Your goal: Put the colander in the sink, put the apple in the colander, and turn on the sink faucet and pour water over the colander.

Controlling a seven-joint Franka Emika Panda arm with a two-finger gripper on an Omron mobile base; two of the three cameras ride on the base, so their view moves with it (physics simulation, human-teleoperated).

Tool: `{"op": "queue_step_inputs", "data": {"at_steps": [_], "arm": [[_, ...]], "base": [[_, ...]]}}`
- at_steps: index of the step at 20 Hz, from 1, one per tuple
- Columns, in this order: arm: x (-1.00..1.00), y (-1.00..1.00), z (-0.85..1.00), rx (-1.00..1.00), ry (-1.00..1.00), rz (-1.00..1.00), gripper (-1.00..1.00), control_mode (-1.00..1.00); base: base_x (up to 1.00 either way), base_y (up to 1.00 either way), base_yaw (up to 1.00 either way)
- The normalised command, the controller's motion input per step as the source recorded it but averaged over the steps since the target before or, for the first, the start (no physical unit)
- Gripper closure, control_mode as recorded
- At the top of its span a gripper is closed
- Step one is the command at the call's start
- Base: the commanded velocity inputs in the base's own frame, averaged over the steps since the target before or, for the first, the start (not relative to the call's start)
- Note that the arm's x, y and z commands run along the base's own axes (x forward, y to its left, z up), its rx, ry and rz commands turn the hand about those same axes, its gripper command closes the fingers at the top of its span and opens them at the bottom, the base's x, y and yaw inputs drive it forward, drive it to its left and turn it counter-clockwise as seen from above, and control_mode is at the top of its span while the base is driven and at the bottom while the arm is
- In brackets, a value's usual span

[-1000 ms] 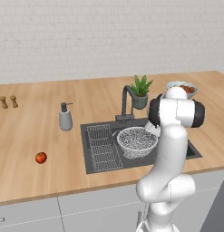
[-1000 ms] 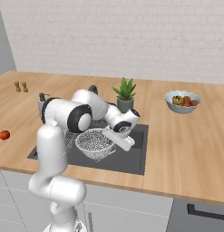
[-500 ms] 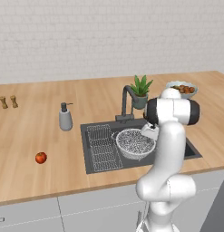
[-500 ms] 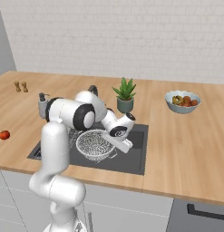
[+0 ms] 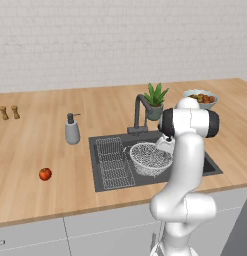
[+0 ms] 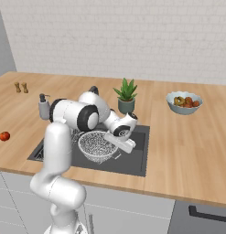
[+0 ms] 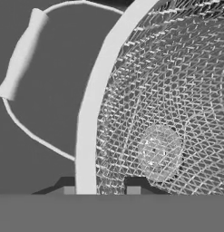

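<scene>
The colander, a silvery mesh bowl, sits in the right half of the dark sink, right of the wire rack. My gripper hangs at its right rim. In the hand view the white rim runs up between my fingertips, with a narrow gap on the mesh side, so the jaws stand slightly open around it. The colander holds nothing. The small red apple lies on the counter well left of the sink. The faucet stands behind the basin with no water running.
A wire rack fills the sink's left half. A grey soap dispenser stands left of the basin. A potted plant and a fruit bowl are behind and to the right. Two small shakers stand far left.
The colander has settled a little lower in the sink with my hand at its rim. The fingers have eased apart from a tight pinch on the rim.
</scene>
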Motion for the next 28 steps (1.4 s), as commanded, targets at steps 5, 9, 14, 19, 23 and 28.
{"op": "queue_step_inputs", "data": {"at_steps": [5,9,14,19,23,28], "arm": [[-0.36,0.00,0.10,0.00,-0.09,0.13,-1.00,-1.00],[-0.47,-0.14,0.29,0.00,-0.14,0.11,-1.00,-1.00],[-0.56,-0.41,0.34,0.02,-0.14,0.14,-1.00,-1.00],[-0.80,-0.28,0.51,0.05,-0.12,0.05,-1.00,-1.00],[-0.89,0.01,0.62,0.09,-0.09,-0.07,-1.00,-1.00],[-0.87,0.13,0.58,0.04,-0.06,-0.14,-1.00,-1.00]], "base": [[0.00,0.00,0.00],[0.00,0.00,0.00],[0.00,0.00,0.00],[0.00,0.00,0.00],[0.00,0.00,0.00],[0.00,0.00,0.00]]}}
